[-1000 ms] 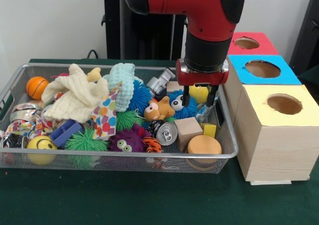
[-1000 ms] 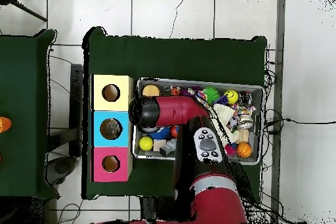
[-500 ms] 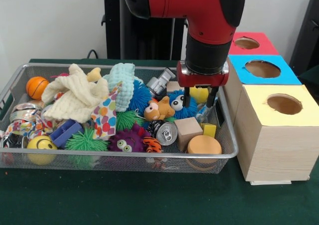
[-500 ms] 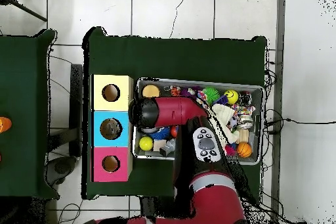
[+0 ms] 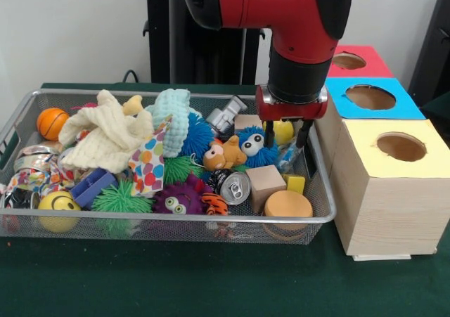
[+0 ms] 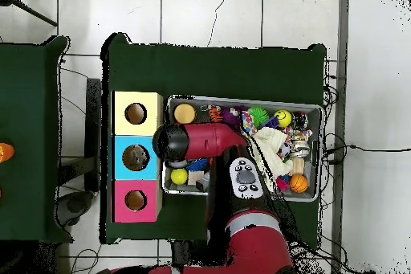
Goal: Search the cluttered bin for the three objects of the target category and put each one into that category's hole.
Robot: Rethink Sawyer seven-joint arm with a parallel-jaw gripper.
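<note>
Starting at the far left of the wire bin (image 5: 176, 221) with an orange ball (image 5: 51, 122) and a cream cloth (image 5: 105, 136), soft and easily snagged. Passing, mid-bin, a drinks can (image 5: 235, 188) and a wooden block (image 5: 266, 183), both rigid. Reaching, towards the far right corner, a yellow ball (image 5: 283, 130), probably the piece being sought, though not for certain. Judging it light, smooth and slightly yielding, likely to roll or squirt free unless pinched across its widest part. Hanging the gripper (image 5: 284, 143) straight down in front of it, fingers spread wide, apparently pinching nothing. Keeping the wrist vertical, with the red forearm reaching in from above. Ending, just right of the bin, at the yellow box (image 5: 394, 183), blue box (image 5: 370, 97) and red box (image 5: 349, 60), lined up near to far, holes facing up.
</note>
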